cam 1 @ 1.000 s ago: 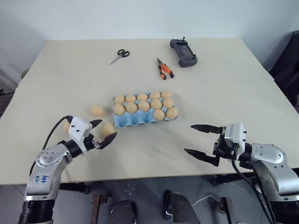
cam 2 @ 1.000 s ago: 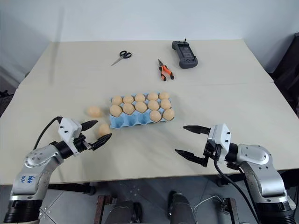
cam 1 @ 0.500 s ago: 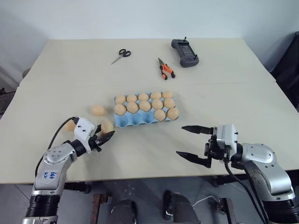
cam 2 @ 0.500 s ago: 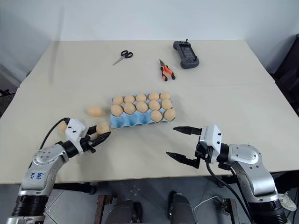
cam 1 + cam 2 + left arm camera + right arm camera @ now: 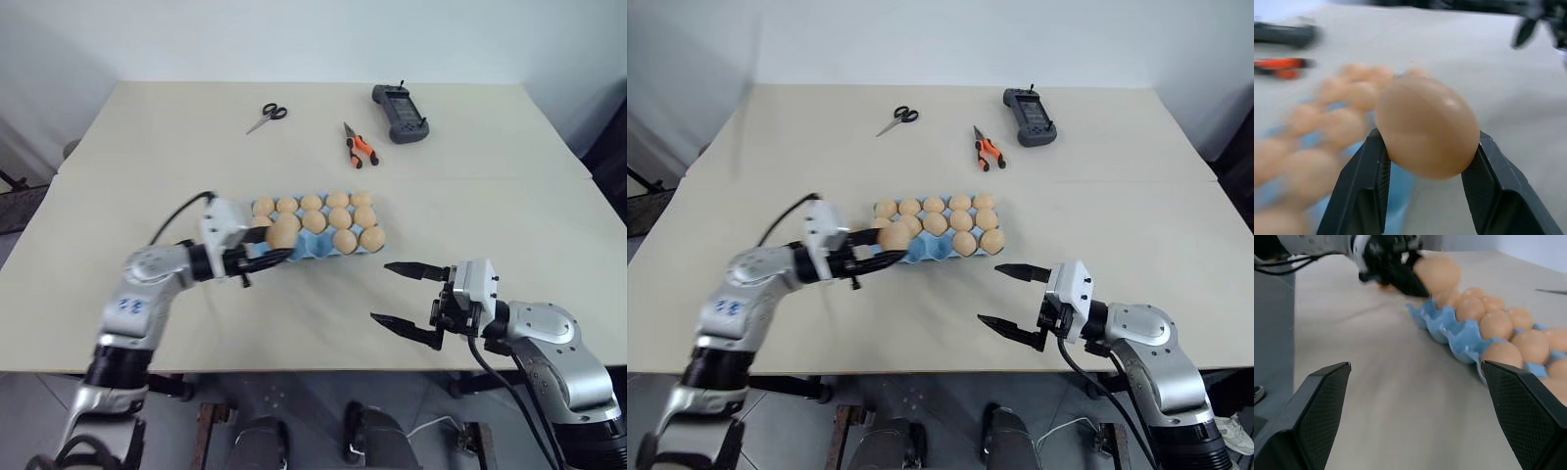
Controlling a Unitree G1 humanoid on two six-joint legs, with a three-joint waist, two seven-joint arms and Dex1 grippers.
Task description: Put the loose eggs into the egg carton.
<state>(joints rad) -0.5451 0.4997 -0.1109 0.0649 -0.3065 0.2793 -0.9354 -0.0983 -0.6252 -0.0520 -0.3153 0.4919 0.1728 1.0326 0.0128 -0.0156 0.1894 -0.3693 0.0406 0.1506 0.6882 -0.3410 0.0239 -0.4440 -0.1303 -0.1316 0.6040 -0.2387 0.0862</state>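
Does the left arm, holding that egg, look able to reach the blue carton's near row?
Probably yes: the left gripper already holds the pale tan egg over the light blue moulded carton, nothing between.

The carton (image 5: 315, 244) lies mid-table (image 5: 147, 147), with eggs in its cups. Behind it lie the scissors (image 5: 266, 117) to the left, the pliers (image 5: 359, 146) straight behind and the remote (image 5: 399, 99) to the right. The left gripper (image 5: 277, 245) holds an egg (image 5: 283, 233) over the carton's left end; the right gripper (image 5: 404, 293) hangs before its right end.
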